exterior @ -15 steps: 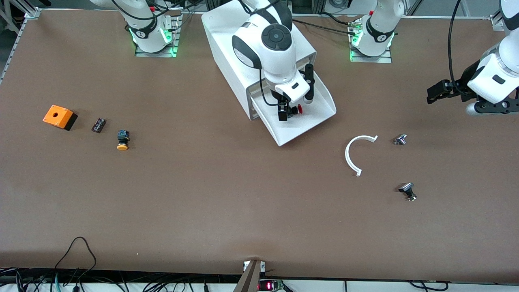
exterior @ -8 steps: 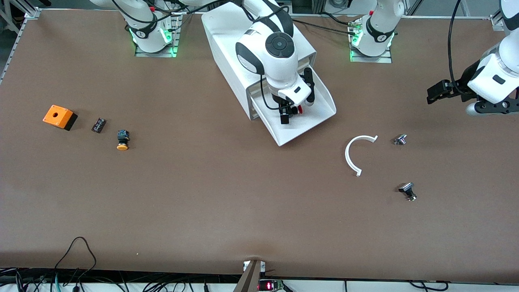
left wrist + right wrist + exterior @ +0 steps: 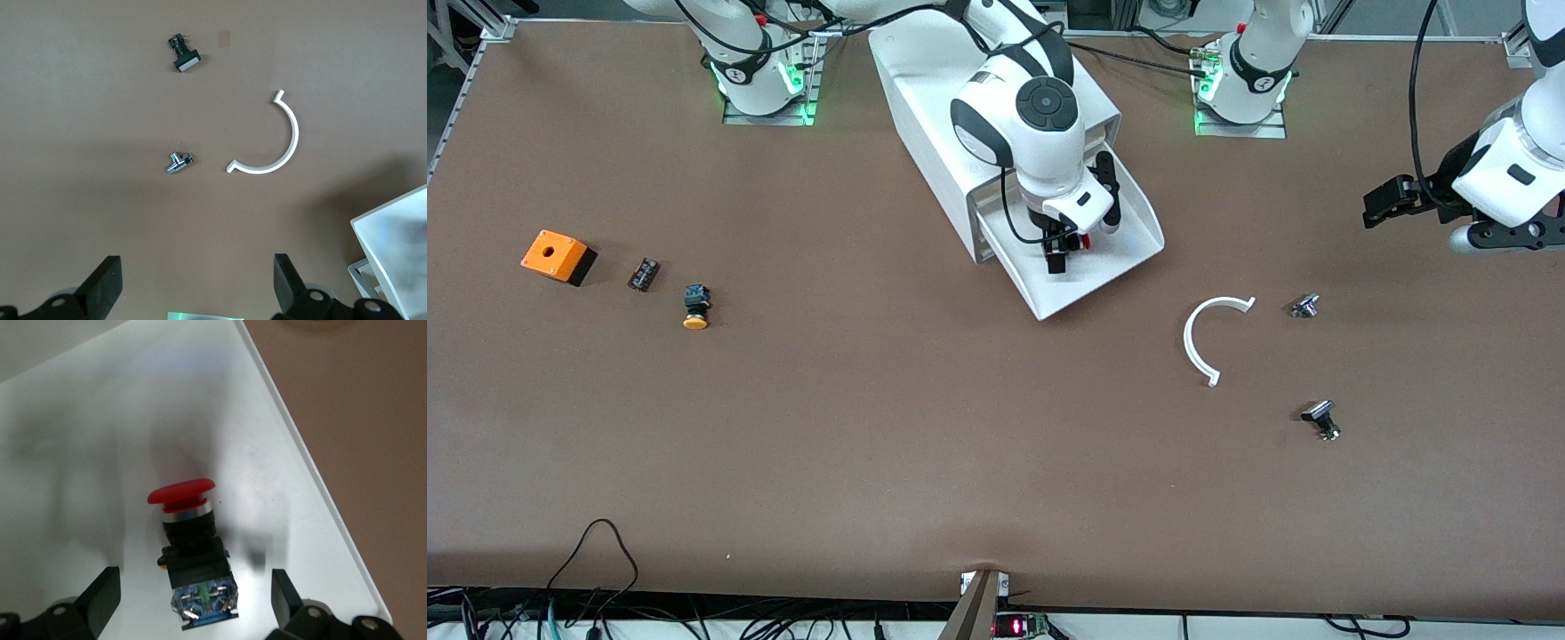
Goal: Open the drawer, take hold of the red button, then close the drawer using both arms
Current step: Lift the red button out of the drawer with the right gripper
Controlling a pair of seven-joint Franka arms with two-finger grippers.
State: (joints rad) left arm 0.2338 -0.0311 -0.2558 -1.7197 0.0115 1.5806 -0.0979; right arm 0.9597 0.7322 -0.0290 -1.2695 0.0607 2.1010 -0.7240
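Note:
The drawer [image 3: 1103, 267] is pulled out of the white cabinet [image 3: 925, 80]. The red-capped button [image 3: 193, 547] lies on its side in the drawer [image 3: 100, 427]; in the front view only a bit of its red cap [image 3: 1084, 242] shows under the right hand. My right gripper [image 3: 1060, 253] is open, low over the drawer, its fingers [image 3: 100, 593] on either side of the button's black body and apart from it. My left gripper [image 3: 1383, 206] is open and empty, held in the air over the left arm's end of the table; it waits.
A white curved strip [image 3: 1208, 338] and two small metal parts [image 3: 1305, 306] [image 3: 1320, 418] lie toward the left arm's end. An orange box with a hole [image 3: 558, 256], a small black part [image 3: 643, 274] and an orange-capped button [image 3: 695, 307] lie toward the right arm's end.
My right gripper has come down over the drawer and come to stand astride the red button. The left arm has not moved.

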